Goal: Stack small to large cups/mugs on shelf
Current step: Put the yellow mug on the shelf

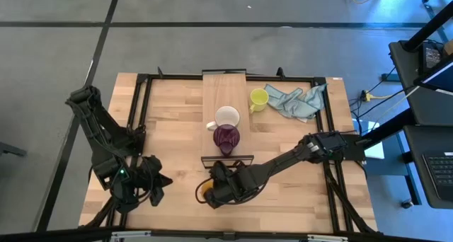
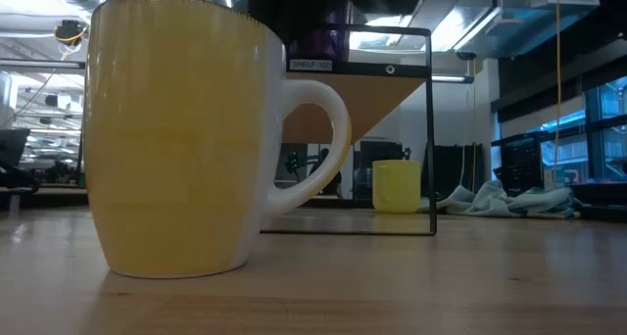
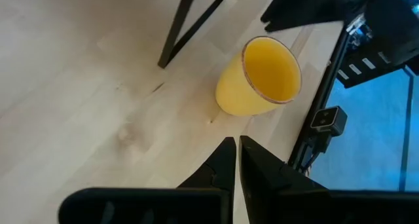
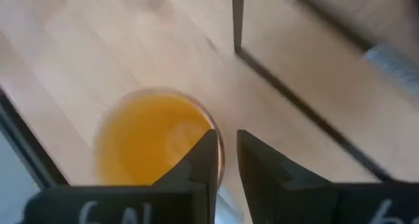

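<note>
Light-wood tabletop [image 1: 170, 122], orange mug [image 3: 258, 76] (seemingly upright), grey floor [image 1: 56, 44]

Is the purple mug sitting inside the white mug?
No. In the high view the purple mug stands beside the white mug on the shelf.

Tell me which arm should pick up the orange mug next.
Left. The right gripper hangs directly over the orange mug, fingers nearly closed and clear of its rim, near the shelf's dark-framed end. The left gripper is shut and sits off to the mug's side, but is about to open.
</note>
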